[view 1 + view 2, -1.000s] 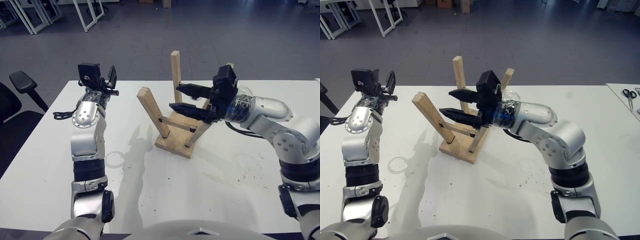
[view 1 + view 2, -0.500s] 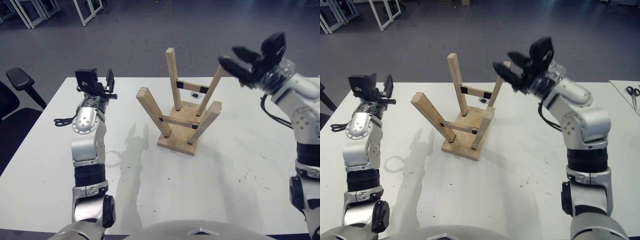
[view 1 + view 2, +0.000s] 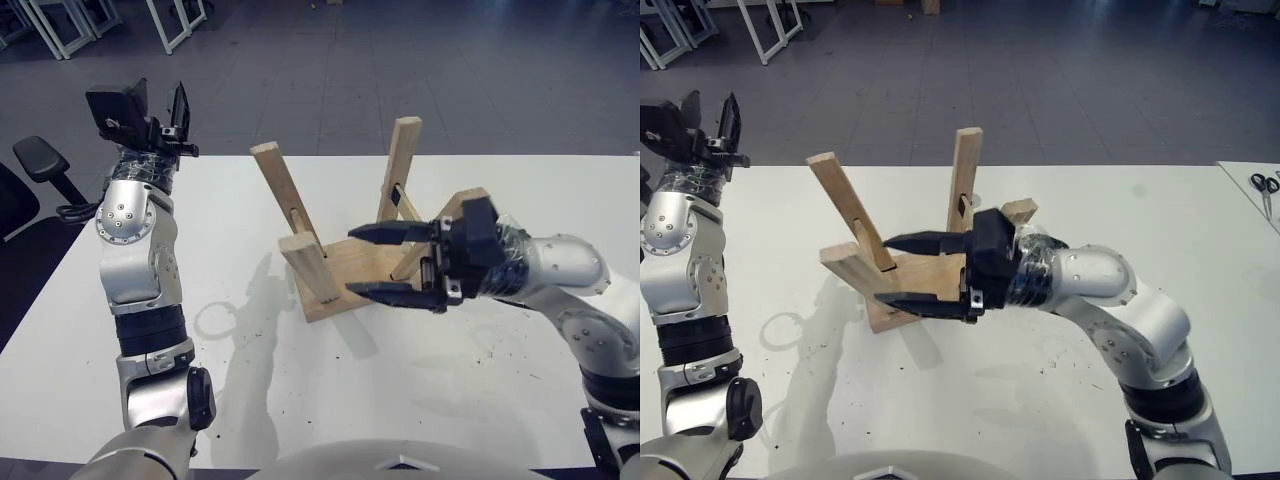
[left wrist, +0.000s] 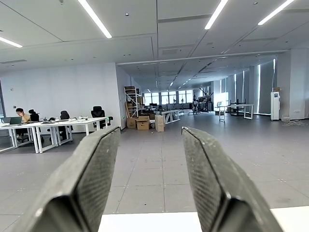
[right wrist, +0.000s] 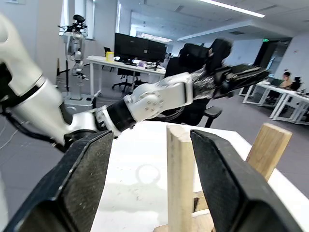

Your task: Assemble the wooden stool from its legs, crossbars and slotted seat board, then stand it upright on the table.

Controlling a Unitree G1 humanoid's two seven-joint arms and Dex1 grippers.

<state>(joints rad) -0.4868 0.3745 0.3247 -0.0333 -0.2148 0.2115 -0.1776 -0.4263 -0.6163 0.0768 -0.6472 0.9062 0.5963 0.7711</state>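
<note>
- The stool point(image 3: 375, 262) is seen on the white table point(image 3: 480, 400), near its middle, upside down: the seat board point(image 3: 915, 278) is at the bottom and the legs point upward and splay outward.
- Whether the seat board lies flat or is tipped on one edge cannot be told.
- The right gripper point(image 3: 350, 262) is held low over the table at the stool, with its fingers point(image 3: 395, 232) spread wide, one above the other.
- In the right wrist view one leg point(image 5: 180, 183) stands between the two spread fingers; no contact with it can be made out, and nothing is clamped.
- The left gripper point(image 4: 150, 140) is raised at the far left edge of the table, well apart from the stool, with its fingers point(image 4: 87, 183) apart and nothing between them.
- The stool is judged to be put together or nearly so, with turning it onto its feet left to do.
- The wood is judged stiff and fairly light, but smooth enough to slip in hard fingers.
- The slotted joints may work loose if a leg is levered from its tip.
- Hold is best taken low on a leg, close to the seat board or a crossbar point(image 3: 398, 196), with the turn supported from the other side.
</note>
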